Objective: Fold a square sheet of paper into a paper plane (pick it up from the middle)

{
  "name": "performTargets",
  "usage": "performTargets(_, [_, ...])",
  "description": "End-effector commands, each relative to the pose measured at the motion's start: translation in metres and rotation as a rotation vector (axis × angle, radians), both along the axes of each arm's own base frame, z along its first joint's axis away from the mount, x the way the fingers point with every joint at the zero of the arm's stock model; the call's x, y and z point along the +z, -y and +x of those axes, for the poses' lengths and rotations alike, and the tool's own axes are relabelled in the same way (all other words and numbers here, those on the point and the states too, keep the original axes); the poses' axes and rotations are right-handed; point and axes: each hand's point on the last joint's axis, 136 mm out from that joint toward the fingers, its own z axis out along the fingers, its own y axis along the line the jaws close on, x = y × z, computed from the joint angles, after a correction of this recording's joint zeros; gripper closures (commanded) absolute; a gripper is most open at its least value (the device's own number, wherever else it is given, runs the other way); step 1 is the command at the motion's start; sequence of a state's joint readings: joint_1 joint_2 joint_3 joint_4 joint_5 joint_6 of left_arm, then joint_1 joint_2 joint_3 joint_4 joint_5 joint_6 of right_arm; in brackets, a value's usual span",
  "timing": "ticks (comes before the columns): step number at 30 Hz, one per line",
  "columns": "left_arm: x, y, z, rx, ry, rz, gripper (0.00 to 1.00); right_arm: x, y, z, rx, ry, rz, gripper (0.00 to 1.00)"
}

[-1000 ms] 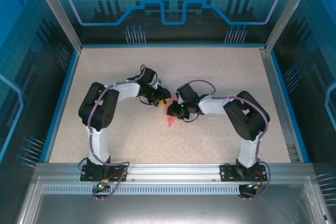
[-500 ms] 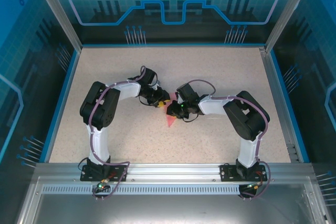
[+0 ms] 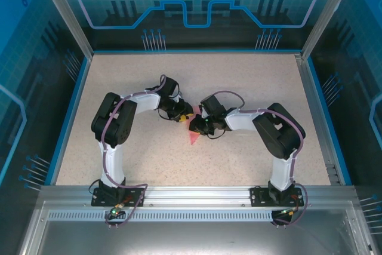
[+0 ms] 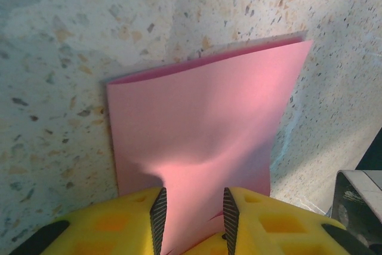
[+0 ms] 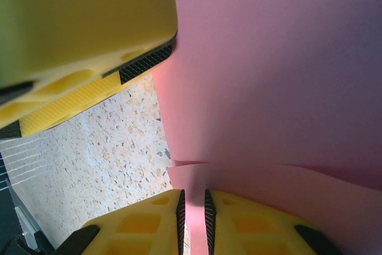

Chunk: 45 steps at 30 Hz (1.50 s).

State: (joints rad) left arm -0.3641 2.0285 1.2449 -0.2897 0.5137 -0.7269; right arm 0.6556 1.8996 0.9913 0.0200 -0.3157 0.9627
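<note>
Pink paper sits beneath both end effectors.

Speckled beige table enclosed by blue-lit glass walls.

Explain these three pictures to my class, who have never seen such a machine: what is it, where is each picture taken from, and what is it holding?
The machine is two robot arms bolted at the near edge of a speckled table. Each arm ends in a gripper with two yellow fingers. One picture looks down from above and behind the arms. The other two come from a small camera on each wrist, so each sees its own fingers. The pink thing is a sheet of paper, folded over into two layers. The left gripper is open over it, and the right gripper's fingers stand a little apart over it, so neither is holding it.
</note>
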Motion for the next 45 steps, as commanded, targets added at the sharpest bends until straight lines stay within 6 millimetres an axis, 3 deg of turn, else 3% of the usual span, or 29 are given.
performTargets(1, [-0.011,-0.001,-0.007,-0.019,-0.035,0.036,0.65,-0.005,-0.006,0.000,0.031,-0.001,0.000,0.81])
performTargets(7, [0.010,0.002,0.000,-0.038,0.019,0.025,0.66,0.005,-0.005,0.000,0.027,0.013,0.011,0.82])
performTargets(13, [0.002,0.001,-0.002,-0.042,0.002,0.036,0.66,0.033,0.008,-0.003,0.020,0.066,-0.025,0.76])
performTargets(17, [-0.003,0.000,-0.003,-0.039,-0.008,0.037,0.66,0.032,0.020,-0.013,0.012,0.048,-0.059,0.65])
performTargets(25, [0.005,0.004,-0.001,-0.049,0.007,0.011,0.66,0.030,0.018,-0.020,0.029,0.051,-0.039,0.60])
performTargets(33, [0.054,0.007,-0.013,-0.094,0.116,-0.066,0.64,0.025,0.016,-0.013,0.011,0.049,-0.046,0.68])
performTargets(40, [0.064,0.002,-0.048,-0.133,0.143,-0.132,0.65,0.021,0.016,-0.011,-0.001,0.040,-0.050,0.79])
performTargets(45, [0.056,0.004,-0.066,-0.183,0.139,-0.155,0.66,0.020,0.016,-0.010,-0.005,0.036,-0.052,0.82])
